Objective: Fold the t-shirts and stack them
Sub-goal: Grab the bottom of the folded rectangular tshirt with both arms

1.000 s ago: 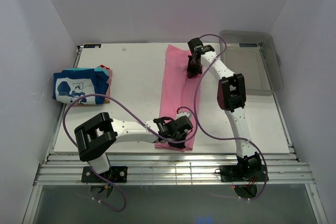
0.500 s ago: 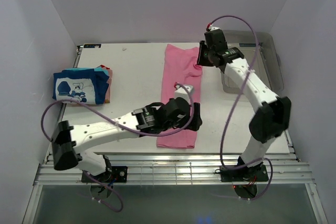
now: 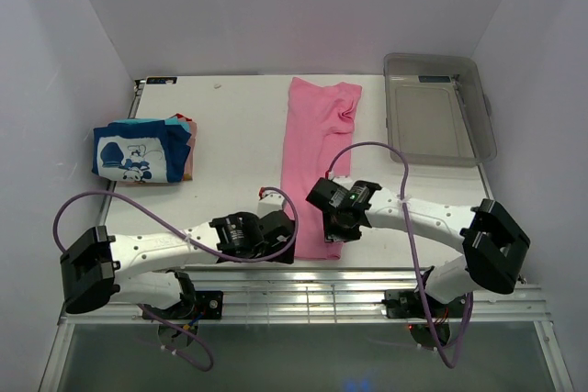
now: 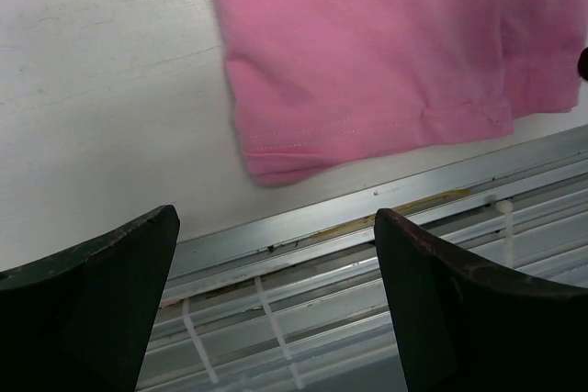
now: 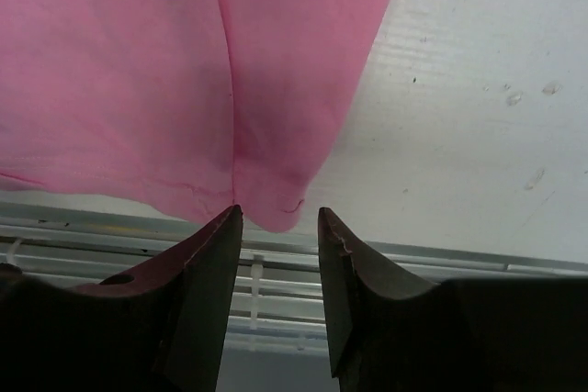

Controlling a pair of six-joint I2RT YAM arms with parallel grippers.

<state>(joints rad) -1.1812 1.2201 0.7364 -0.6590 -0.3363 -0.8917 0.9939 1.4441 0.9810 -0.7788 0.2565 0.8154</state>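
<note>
The pink t-shirt [image 3: 317, 158] lies flat on the white table [image 3: 239, 126] as a long narrow strip running from far to near. Its near hem shows in both wrist views. My left gripper [image 3: 278, 243] hovers wide open just left of the near-left corner of the pink shirt [image 4: 386, 61], nothing between its fingers [image 4: 101, 300]. My right gripper [image 3: 333, 231] stands part open at the near-right corner of the pink cloth [image 5: 138, 71], the corner tip lying loose at its fingertips [image 5: 220, 245]. A stack of folded t-shirts [image 3: 142, 151], blue cartoon print on top, rests at the far left.
A clear plastic bin [image 3: 439, 117] stands at the back right of the table. A ribbed metal rail [image 3: 294, 286] runs along the table's near edge, right under both grippers [image 4: 367, 218]. Purple cables loop off both arms.
Both grippers have opened and let go of the pink shirt. The right arm swung from the shirt's far end to its near-right corner. The left gripper drew back toward the near-left corner.
</note>
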